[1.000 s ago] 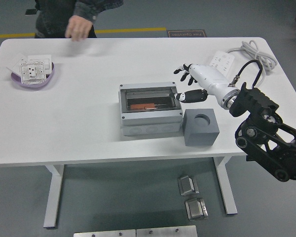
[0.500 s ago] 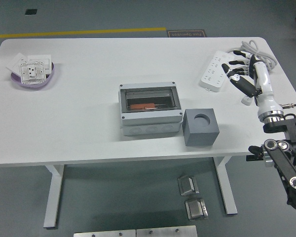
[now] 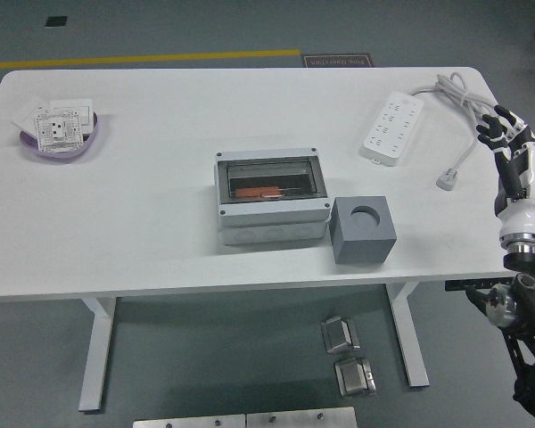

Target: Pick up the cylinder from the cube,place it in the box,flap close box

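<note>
White table point(image 3: 160, 223) on grey floor point(image 3: 205, 357)

1. Table point(image 3: 160, 232): plain white.
2. Box point(image 3: 272, 197), mid-table: light grey, with a dark see-through lid over an orange-red cylinder point(image 3: 257, 191).
3. Cube point(image 3: 363, 230), right of box: dark grey.
4. Bowl point(image 3: 60, 143), far left of box: lilac.
5. Power strip point(image 3: 391, 127): white.
6. Hand point(image 3: 510, 153), right of box: white with black fingertips.

The right hand point(image 3: 510, 143) has a white shell and black-tipped fingers point(image 3: 490, 131); its white forearm meets a silver collar, then black jointed arm links.
</note>
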Available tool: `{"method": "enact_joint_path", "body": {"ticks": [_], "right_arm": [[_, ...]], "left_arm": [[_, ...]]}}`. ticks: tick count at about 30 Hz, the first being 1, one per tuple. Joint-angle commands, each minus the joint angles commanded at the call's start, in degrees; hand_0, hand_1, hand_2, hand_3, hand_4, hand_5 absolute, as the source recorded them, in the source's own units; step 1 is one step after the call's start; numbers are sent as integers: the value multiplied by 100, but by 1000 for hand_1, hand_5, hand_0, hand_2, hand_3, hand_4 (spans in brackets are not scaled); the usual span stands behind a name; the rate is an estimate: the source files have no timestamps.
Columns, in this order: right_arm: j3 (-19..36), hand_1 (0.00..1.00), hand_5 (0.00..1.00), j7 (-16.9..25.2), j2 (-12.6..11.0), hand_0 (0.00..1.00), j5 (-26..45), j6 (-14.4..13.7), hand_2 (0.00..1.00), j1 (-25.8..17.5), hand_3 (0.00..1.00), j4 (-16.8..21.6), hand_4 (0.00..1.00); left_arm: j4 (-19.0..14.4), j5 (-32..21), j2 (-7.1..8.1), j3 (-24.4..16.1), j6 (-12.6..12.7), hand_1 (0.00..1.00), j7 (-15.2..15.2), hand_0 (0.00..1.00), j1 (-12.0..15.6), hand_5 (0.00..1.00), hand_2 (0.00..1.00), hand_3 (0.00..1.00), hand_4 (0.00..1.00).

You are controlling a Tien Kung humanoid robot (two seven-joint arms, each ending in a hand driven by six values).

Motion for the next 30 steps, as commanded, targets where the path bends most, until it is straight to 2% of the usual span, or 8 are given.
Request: {"method": "enact_joint_path", "body": {"ticks": [10,30], "right_arm": [[-13,754,675,-97,-98,805,-79,6,777,-91,820,283,998],[193,745,678,-264,-103,807,-456,-154,771,-85,823,329,998]], "left_arm": [[0,-224,36,236,14,585,-51,627,-51,84,549,591,491],[0,-478,269,509,33,585,-53,627,-198,79,550,593,494]]}}
